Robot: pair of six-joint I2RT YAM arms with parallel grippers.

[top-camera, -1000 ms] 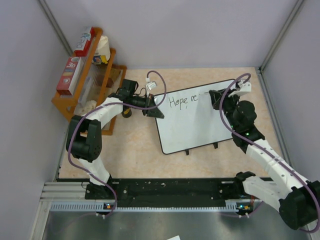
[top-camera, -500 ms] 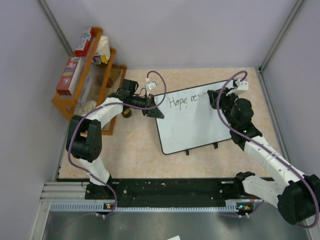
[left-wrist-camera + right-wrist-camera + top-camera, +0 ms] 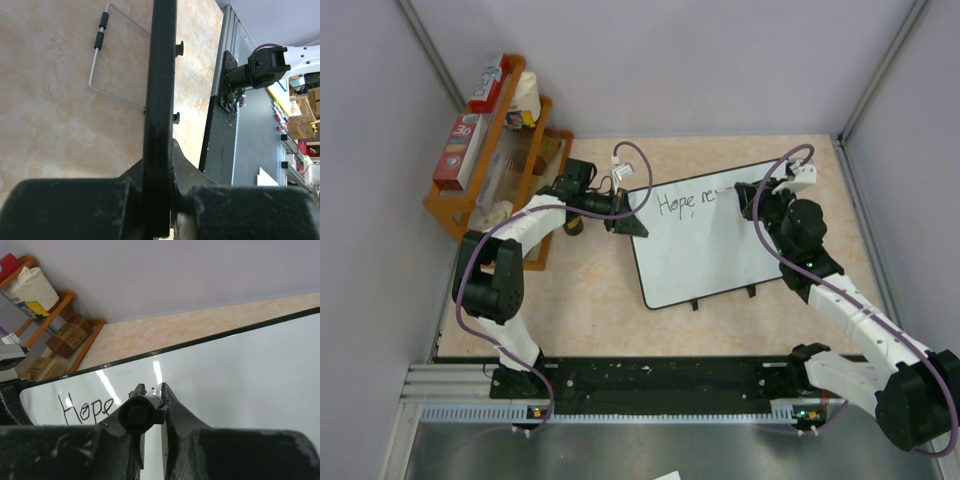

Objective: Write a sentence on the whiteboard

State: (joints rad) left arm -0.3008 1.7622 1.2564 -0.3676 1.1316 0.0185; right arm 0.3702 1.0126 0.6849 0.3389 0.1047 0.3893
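The whiteboard (image 3: 705,245) stands propped up at a slant on the table, white with a thin black rim and two small feet at its near edge. Dark handwriting (image 3: 688,202) near its far edge reads "Hope," and a few more letters. My left gripper (image 3: 633,225) is shut on the board's left rim (image 3: 159,100). My right gripper (image 3: 748,198) is shut on a marker (image 3: 142,412) with a black end cap, its tip down at the board just right of the writing. The word "Hope" (image 3: 85,410) shows in the right wrist view; the marker hides the newest letters.
A wooden rack (image 3: 505,150) with boxes and a paper roll stands at the far left. A wire stand (image 3: 117,55) lies on the tabletop behind the board. Grey walls close the cell on three sides. The black rail (image 3: 650,378) runs along the near edge.
My right gripper with the marker has shifted slightly left and down over the board. The left arm and the board have not moved.
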